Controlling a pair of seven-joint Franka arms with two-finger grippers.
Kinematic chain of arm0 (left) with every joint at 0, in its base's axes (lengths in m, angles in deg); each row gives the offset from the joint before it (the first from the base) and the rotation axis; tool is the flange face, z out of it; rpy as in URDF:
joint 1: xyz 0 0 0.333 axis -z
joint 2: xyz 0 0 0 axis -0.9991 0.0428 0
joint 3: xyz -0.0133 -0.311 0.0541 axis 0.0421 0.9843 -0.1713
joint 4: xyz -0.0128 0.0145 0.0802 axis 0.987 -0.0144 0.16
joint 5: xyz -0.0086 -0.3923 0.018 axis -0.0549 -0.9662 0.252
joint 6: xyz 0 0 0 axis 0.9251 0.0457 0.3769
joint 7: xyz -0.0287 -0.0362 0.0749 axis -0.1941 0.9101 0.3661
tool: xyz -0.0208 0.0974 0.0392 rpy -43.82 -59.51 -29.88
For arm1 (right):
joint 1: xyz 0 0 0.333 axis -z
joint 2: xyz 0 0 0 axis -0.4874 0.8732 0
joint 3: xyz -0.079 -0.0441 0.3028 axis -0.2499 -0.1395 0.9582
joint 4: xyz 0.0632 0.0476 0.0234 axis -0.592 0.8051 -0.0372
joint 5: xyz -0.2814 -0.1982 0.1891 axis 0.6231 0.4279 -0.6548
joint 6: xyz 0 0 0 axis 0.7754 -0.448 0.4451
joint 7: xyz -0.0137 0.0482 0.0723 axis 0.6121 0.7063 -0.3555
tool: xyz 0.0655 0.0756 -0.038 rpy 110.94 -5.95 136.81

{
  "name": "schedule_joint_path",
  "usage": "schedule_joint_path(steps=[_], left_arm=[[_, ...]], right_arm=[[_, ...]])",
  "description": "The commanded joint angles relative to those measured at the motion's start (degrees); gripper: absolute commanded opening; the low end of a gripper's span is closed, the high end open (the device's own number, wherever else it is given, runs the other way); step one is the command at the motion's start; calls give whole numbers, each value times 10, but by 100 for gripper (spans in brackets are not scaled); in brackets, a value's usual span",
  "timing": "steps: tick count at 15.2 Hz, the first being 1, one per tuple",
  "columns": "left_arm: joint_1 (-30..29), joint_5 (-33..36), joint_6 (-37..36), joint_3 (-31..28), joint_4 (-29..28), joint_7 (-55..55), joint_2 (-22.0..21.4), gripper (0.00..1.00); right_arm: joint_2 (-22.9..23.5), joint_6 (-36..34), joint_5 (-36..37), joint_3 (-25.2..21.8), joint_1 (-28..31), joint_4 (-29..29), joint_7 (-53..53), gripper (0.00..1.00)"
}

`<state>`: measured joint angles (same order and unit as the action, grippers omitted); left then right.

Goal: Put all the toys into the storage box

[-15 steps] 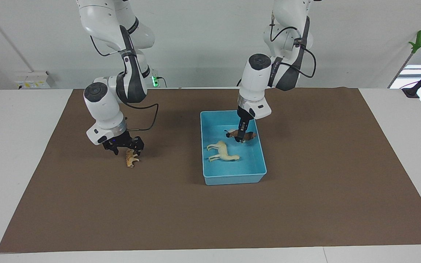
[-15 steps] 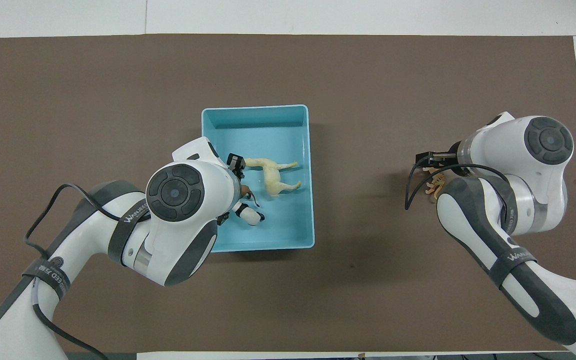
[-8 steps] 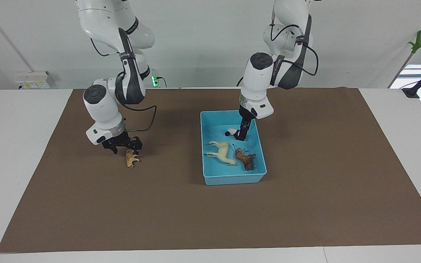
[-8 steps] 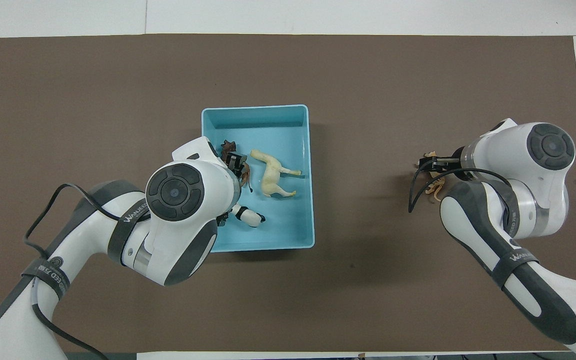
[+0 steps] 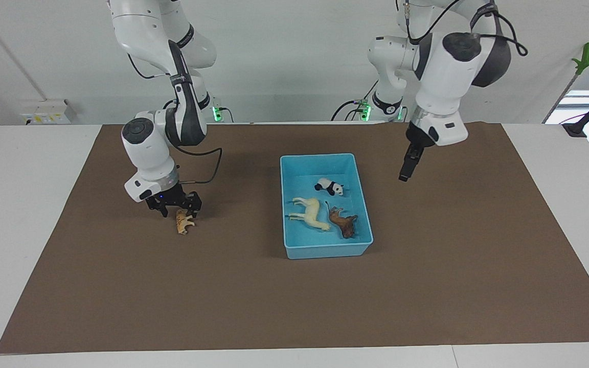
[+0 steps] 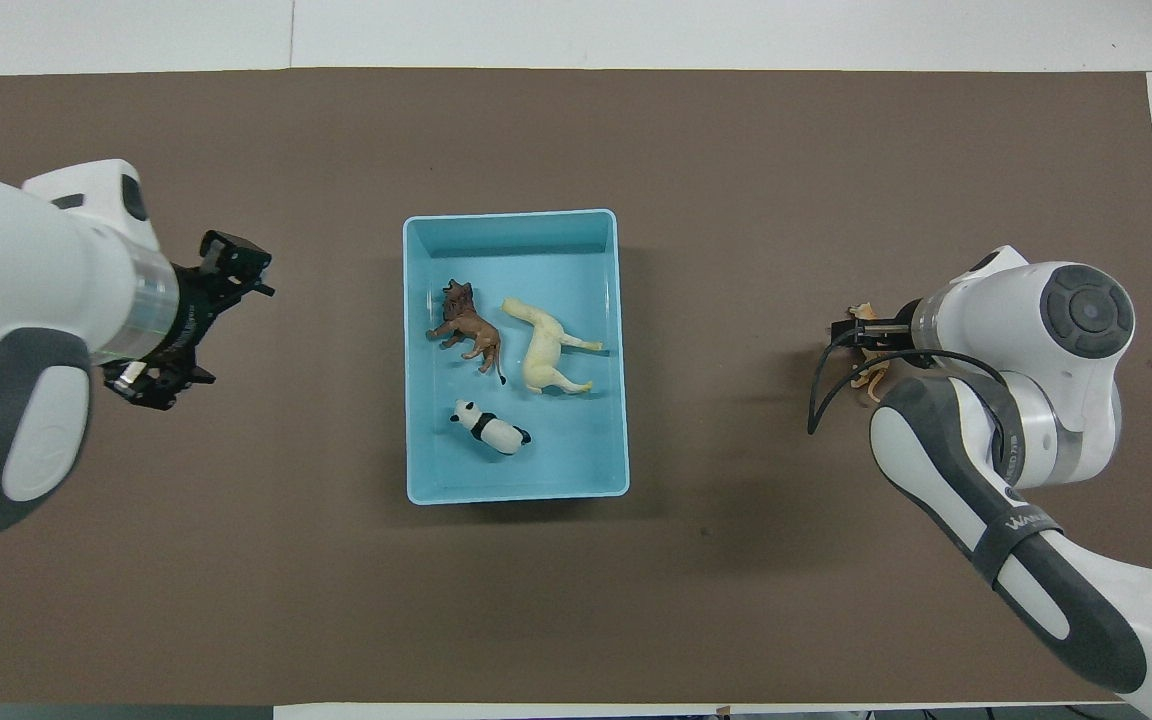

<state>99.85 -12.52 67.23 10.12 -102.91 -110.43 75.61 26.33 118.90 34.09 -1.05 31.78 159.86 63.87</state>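
The light blue storage box (image 5: 319,251) (image 6: 511,215) sits mid-mat. In it lie the panda (image 5: 330,186) (image 6: 491,427), the cream horse (image 5: 311,213) (image 6: 546,350) and the brown lion (image 5: 343,223) (image 6: 466,325). The tan spotted cat (image 5: 184,222) (image 6: 872,372) lies on the mat toward the right arm's end, partly hidden from above. My right gripper (image 5: 178,208) (image 6: 864,332) is open, low over the cat. My left gripper (image 5: 404,173) (image 6: 191,320) is open and empty, raised over the mat beside the box, toward the left arm's end.
A brown mat (image 5: 294,306) covers most of the white table (image 5: 23,204). The right arm's black cable (image 5: 207,174) hangs in a loop above the mat near the cat.
My left gripper let the lion go into the box, then rose and swung out toward its own end. The horse shifted a little. My right gripper stayed over the cat.
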Motion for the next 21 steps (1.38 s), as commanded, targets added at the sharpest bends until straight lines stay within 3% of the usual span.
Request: schedule_joint_path(steps=[1,3,6,8,9,13,16,19,21], left_arm=[[-68,1,-81,7,63,144,-6,100],[-109,1,-134,7,112,275,-2,100],[-133,1,-170,7,120,458,-2,100],[-130,1,-171,6,119,532,0,100],[-134,-2,-178,6,122,547,5,100],[-128,-10,-219,1,176,553,63,100],[-108,-11,-194,-6,185,558,75,100],[-78,-8,-234,-31,171,590,66,100],[-77,-10,-226,-32,156,597,61,100]], right_arm=[[-3,17,-9,4,4,9,-8,84],[1,26,-9,5,3,9,-8,84],[4,27,-9,5,3,9,-11,84],[4,27,-9,5,3,10,-10,93],[4,27,-9,7,-2,11,-9,98],[6,28,-9,6,-10,14,-10,95],[8,33,-9,6,-8,16,-21,90],[9,35,-9,6,-5,16,-35,90],[9,36,-9,6,1,16,-41,76]])
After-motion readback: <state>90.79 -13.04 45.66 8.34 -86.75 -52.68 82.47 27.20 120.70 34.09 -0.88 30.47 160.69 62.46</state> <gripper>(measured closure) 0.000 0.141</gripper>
